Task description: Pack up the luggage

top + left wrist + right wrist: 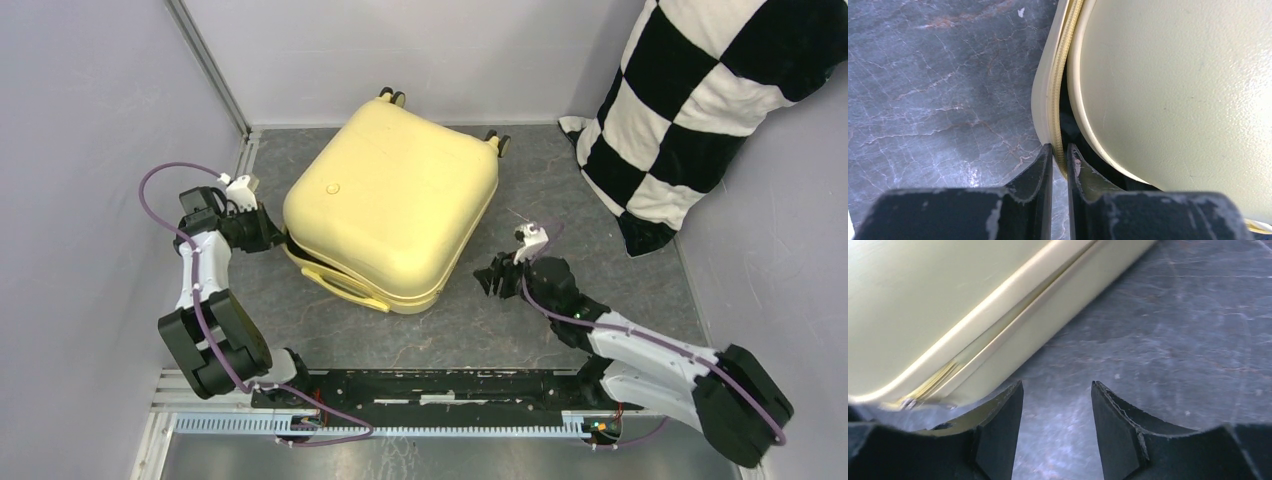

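The pale-yellow luggage (390, 205) lies flat in the middle of the grey marble floor, its lid down but a dark gap open along its left corner. My left gripper (270, 232) is at that corner. In the left wrist view it (1060, 150) is shut on the yellow zipper rim (1060, 80) of the lower shell, with the lid (1173, 90) just to the right. My right gripper (492, 280) is open and empty, low over the floor beside the luggage's front right side. In the right wrist view it (1057, 387) sits just clear of the shell (948, 300).
A black-and-white checkered pillow (700, 110) leans in the back right corner. The luggage's yellow handle (340, 290) faces the front, and its wheels (392, 97) point at the back wall. Grey walls close in the left, back and right sides.
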Available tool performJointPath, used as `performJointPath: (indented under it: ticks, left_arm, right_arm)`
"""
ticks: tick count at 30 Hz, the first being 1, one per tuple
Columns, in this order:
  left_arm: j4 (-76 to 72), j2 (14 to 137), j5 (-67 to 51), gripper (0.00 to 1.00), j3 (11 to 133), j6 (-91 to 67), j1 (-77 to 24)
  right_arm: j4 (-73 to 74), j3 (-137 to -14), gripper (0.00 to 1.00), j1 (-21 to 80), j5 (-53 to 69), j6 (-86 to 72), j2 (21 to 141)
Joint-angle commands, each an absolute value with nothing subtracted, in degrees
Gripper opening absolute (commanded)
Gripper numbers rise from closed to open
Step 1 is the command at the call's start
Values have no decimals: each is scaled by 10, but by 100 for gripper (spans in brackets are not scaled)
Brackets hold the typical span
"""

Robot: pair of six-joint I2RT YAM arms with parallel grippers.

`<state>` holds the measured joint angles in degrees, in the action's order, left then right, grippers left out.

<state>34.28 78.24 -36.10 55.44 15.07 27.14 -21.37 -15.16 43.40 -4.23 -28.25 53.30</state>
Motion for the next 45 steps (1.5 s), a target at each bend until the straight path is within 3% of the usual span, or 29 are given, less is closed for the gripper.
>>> performJointPath:
  ticks: [1,14,18,21,27,34,41,45]
  left_arm:
    - [431,762,-430,2,551,174,235]
    - [430,734,-418,2,531,157,34]
    - [442,732,-412,2,533,168,16]
    - [461,722,-403,2,540,189,16]
    - [529,692,-382,2,570,245,17]
    - [534,660,-377,2,588,240,19]
    - [558,670,-361,5,645,231,21]
    - [566,665,-350,16,681,223,33]
  right_arm:
    - [-165,-258,57,398,-47,-260,626]
    - [-160,-598,51,317,70,-240,907]
    - [-121,-662,52,315,71,-200,938]
    - [-111,-621,55,302,55,-186,913]
    - [-145,-421,61,257,8,-156,781]
    - [-203,-228,69,217,45,-136,640]
    - [-325,-182,70,205,209,-49,621]
    - [-368,-230,70,182,288,-31,692]
